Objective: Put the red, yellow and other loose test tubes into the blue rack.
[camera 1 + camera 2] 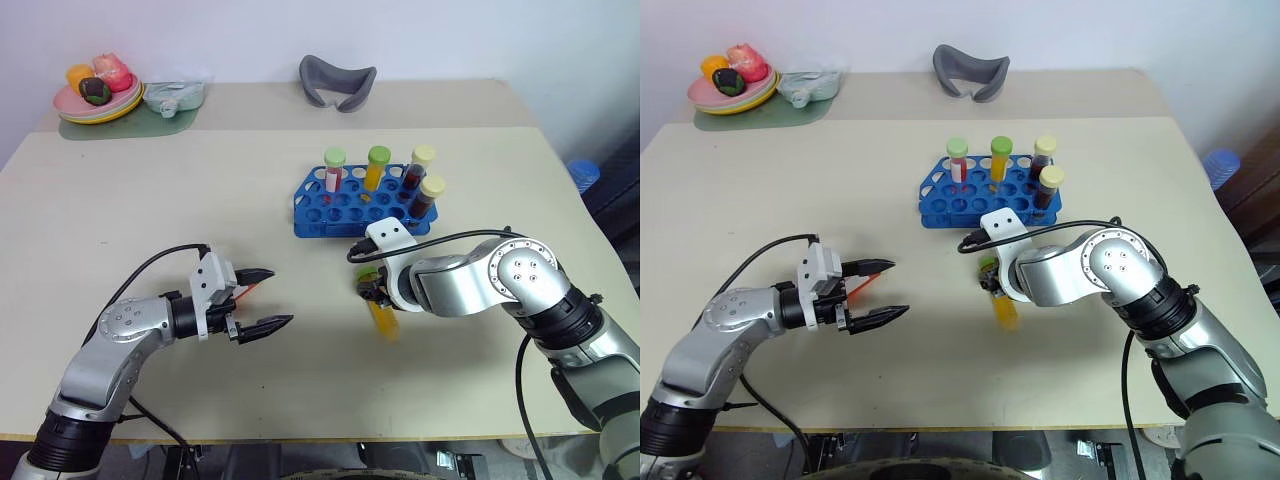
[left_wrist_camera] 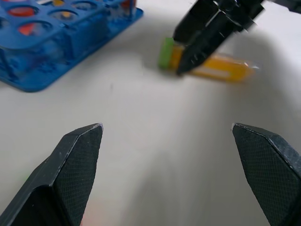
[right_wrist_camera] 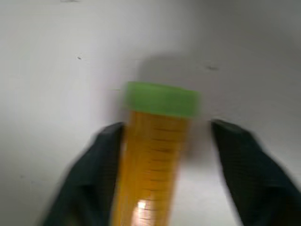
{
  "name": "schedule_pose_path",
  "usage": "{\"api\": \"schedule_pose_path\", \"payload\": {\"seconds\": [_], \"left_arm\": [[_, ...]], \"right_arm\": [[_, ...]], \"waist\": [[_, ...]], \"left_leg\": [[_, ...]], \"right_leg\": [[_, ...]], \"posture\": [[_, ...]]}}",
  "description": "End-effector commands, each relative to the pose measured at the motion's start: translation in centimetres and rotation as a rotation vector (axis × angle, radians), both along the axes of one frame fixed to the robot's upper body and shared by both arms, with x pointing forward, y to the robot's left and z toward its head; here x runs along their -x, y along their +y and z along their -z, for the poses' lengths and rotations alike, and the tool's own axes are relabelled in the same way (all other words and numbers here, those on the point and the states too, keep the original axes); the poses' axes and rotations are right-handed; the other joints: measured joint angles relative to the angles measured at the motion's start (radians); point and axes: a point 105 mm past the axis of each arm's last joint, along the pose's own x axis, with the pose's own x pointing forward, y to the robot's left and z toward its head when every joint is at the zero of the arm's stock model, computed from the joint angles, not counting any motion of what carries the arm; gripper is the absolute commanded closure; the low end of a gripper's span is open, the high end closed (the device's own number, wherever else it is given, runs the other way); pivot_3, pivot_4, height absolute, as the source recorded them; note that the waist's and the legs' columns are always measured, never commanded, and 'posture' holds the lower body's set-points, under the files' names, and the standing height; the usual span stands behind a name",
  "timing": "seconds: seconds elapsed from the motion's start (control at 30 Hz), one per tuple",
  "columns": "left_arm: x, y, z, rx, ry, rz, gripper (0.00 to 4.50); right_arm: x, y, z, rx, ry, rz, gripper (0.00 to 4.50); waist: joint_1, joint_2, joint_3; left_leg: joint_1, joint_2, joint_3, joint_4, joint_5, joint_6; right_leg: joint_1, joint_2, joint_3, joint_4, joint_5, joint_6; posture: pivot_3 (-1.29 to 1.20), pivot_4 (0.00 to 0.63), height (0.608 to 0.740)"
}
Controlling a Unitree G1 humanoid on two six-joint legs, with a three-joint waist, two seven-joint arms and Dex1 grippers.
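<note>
- Four capped tubes stand upright in the blue rack (image 1: pixel 345 205) in the middle of the table (image 1: pixel 150 220): one red with a white label and a light-green cap (image 1: pixel 334 168), one orange with a green cap (image 1: pixel 376 166), and two dark maroon ones with pale-yellow caps (image 1: pixel 421 168), at the rack's right end.
- One loose yellow-orange tube (image 1: pixel 383 316) lies flat on the table just in front of the rack, its green cap toward the rack.
- The right end effector (image 1: pixel 372 290) points down over the tube's capped end; in the right wrist view its two black fingers (image 3: pixel 101 160) straddle the tube, one finger touching its side and the other a little apart, so the jaws are narrowed around it but I cannot tell whether they clamp it.
- The left end effector (image 1: pixel 262 300) is above the table to the left of the tube, well apart from it, jaws spread wide and holding nothing.
- A grey curved holder (image 1: pixel 337 82) sits at the far edge of the table, and a plate of toy food (image 1: pixel 97 95) in the far left corner.
</note>
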Motion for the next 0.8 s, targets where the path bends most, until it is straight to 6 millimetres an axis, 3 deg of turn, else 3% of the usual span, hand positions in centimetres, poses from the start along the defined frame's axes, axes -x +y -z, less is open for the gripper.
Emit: {"api": "schedule_pose_path", "payload": {"seconds": [0.03, 0.33, 0.47, 0.63, 0.73, 0.8], "left_arm": [[0.6, 0.1, 0.3, -0.026, -0.029, 0.039, 0.0], [1.0, -0.6, 0.2, -0.025, -0.044, 0.059, 0.0], [0.6, -0.3, -0.2, -0.021, -0.056, 0.035, 0.0], [0.0, 0.0, -0.7, 0.012, -0.077, -0.014, 0.0], [-0.7, 0.0, -1.3, 0.065, -0.1, -0.062, 0.0], [-1.3, -0.1, -1.5, 0.096, -0.11, -0.089, 0.0]], "right_arm": [[0.5, 0.7, 0.2, -0.018, 0.026, -0.044, 3.09], [0.0, 0.8, -0.8, -0.045, 0.0, -0.043, 3.09], [-1.3, 1.9, -6.1, -0.153, -0.141, -0.106, 3.09], [-1.8, 3.0, -14.9, -0.457, -0.538, -0.163, 3.09], [-2.5, 2.1, -16.3, -0.472, -0.777, -0.145, 3.09], [-2.9, 1.8, -16.0, -0.455, -0.924, -0.153, 3.09]], "waist": [[-0.001, 0.0, 0.0], [-0.001, 0.0, 0.0], [-0.002, 0.001, 0.001], [0.007, 0.001, 0.0], [0.01, 0.0, 0.0], [0.011, 0.0, 0.0]], "left_leg": [[0.0, 0.0, 0.0, 0.0, 0.0, 0.0], [0.0, 0.0, 0.0, 0.0, 0.0, 0.0], [0.0, 0.0, 0.0, 0.0, 0.0, 0.0], [-0.001, 0.0, 0.0, -0.002, 0.0, 0.0], [-0.002, 0.0, 0.0, -0.002, 0.0, 0.0], [-0.002, 0.0, 0.0, -0.001, 0.0, 0.0]], "right_leg": [[0.0, 0.0, 0.0, 0.0, 0.0, 0.0], [0.0, 0.0, 0.0, 0.0, 0.0, 0.0], [-0.001, 0.0, 0.0, 0.0, 0.0, 0.0], [-0.002, 0.0, 0.0, -0.001, 0.0, 0.0], [-0.002, -0.001, -0.001, -0.003, 0.0, 0.0], [-0.001, -0.001, -0.001, -0.003, 0.0, 0.0]], "posture": [[0.0, 0.15, 0.74], [0.0, 0.15, 0.74], [0.0, 0.15, 0.74], [0.0, 0.15, 0.74], [0.0, 0.15, 0.74], [0.0, 0.15, 0.74]]}}
